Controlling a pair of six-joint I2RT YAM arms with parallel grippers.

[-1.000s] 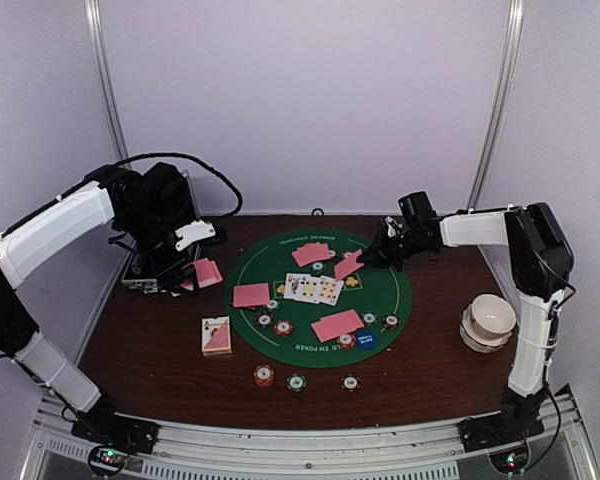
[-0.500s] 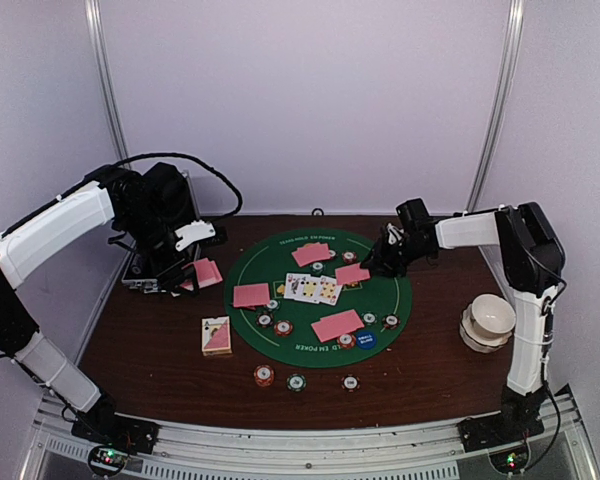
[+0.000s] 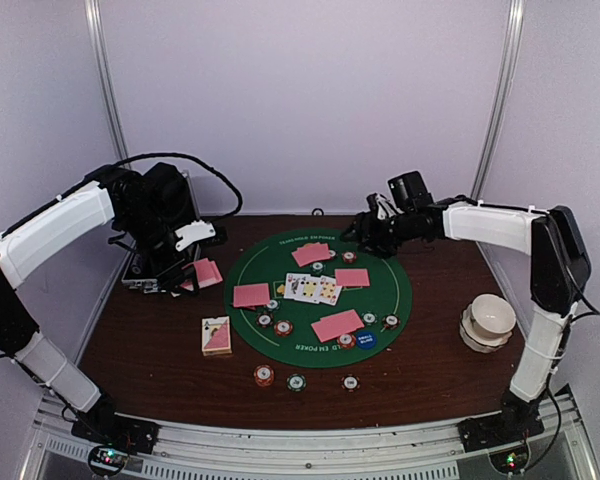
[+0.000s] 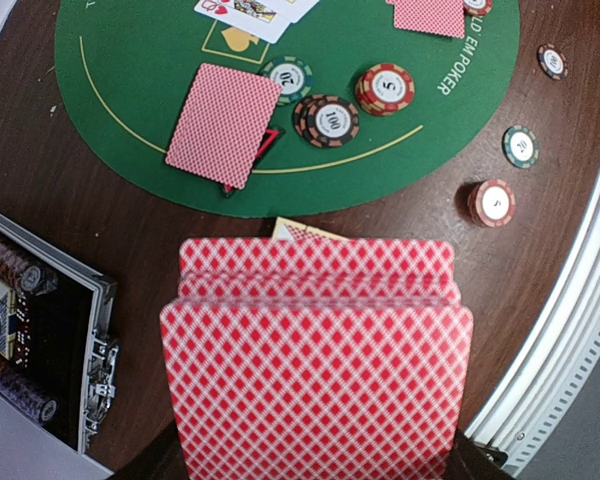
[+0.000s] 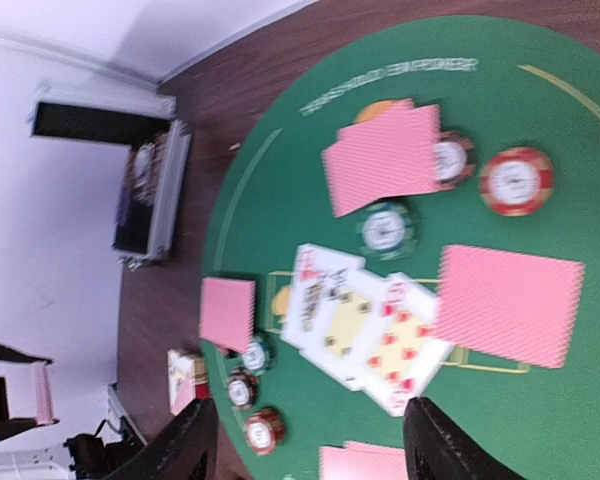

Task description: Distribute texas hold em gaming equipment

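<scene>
Right gripper (image 5: 310,445) spread, empty; face-down card (image 5: 510,300) just beneath, red chip (image 5: 517,180) beside; low sweep could drag both. Left gripper (image 3: 194,274) clamps deck (image 4: 315,370)

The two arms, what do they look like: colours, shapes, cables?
Both the left arm and the right arm have long white shells between rounded black joints. A thin black cable loops out from the left wrist. The right fingers are dark and blunt. Each black base carries a small green light.
</scene>
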